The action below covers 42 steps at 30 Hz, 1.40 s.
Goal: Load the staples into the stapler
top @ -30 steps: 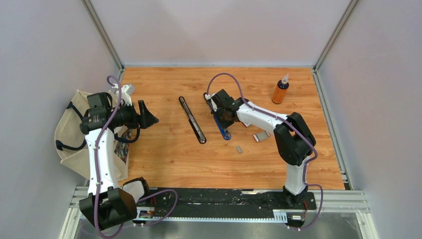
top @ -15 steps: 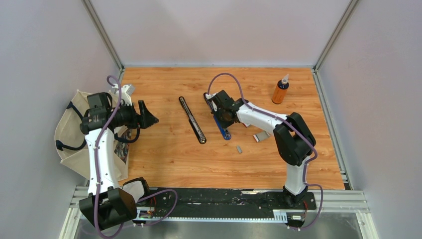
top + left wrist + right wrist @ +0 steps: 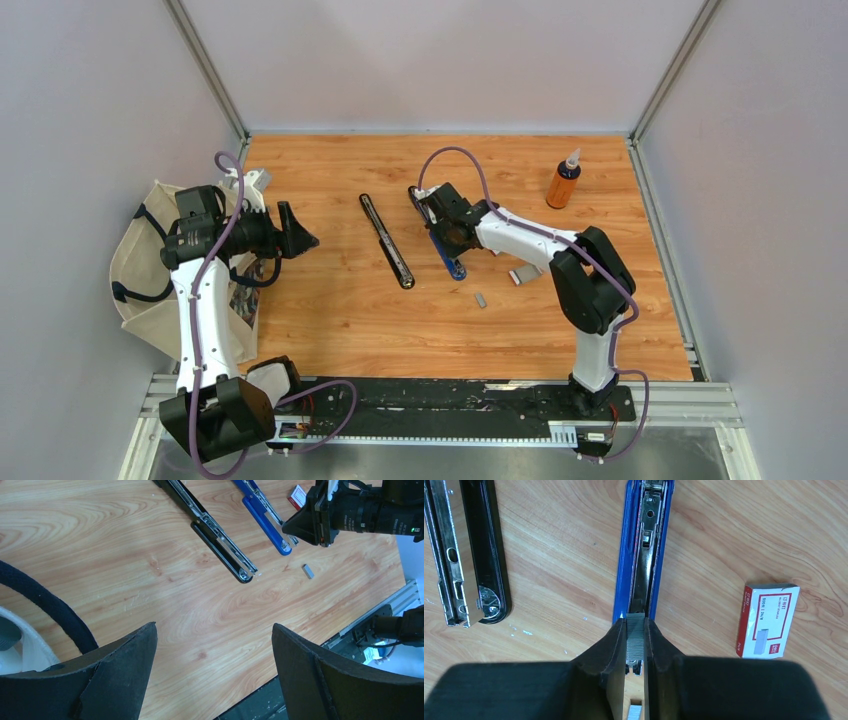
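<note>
The right claw (image 3: 635, 624), pinched shut on the small silvery-grey staple strip (image 3: 635, 641), holds it over the open blue plastic stapler (image 3: 623, 555). Square it with the channel, lower flat, then release. The white, red-labelled cardboard staple box (image 3: 769, 621) lies beside that stapler. The left claw (image 3: 212, 632) gapes empty, well away.

Only one thing carries print that can be partly made out: the staples box (image 3: 769, 621) in the right wrist view. Its white face has small red lines that run sideways. They look like Chinese characters with some digits, but I cannot read them surely. A small red logo stands in one corner. In the left wrist view, the right arm's black housing (image 3: 370, 515) bears tiny white lettering, too small to read.
</note>
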Tool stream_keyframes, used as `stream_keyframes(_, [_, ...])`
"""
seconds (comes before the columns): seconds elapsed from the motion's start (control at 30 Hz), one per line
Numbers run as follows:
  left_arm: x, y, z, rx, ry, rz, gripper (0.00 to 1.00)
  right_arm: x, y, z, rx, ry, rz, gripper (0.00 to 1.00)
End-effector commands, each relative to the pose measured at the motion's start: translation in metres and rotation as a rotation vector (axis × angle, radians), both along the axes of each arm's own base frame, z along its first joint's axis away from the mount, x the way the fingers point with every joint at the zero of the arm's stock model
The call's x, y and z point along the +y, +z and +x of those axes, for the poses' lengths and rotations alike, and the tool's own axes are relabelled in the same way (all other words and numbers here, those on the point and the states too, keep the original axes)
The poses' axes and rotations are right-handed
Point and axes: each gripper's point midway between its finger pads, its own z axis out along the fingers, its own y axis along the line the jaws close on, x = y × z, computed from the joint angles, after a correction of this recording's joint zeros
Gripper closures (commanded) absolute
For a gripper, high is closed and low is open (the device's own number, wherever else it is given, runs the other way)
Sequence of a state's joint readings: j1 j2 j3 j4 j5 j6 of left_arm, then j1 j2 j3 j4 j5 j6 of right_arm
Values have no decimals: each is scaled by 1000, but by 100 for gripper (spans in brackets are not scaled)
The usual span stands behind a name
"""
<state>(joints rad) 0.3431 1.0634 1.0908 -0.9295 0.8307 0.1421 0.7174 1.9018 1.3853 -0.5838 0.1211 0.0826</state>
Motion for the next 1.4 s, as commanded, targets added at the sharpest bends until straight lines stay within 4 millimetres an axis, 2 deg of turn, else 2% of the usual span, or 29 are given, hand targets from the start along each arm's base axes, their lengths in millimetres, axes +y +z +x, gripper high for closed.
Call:
stream_keyframes(0.0, [3,1,4,-25,2,2,7,-2,15,6,-63,-26,8,85])
stream_keyframes(0.9, [3,2,4,-30,1,3,7,6,24,1,-103,10,62,87])
stream_keyframes(1.2, [3,1,4,-26,1,1,7,8,33,3,-146,9,76,87])
stream_keyframes(1.37, [3,1,4,-30,1,3,7,7,29,2,-150,9,77,87])
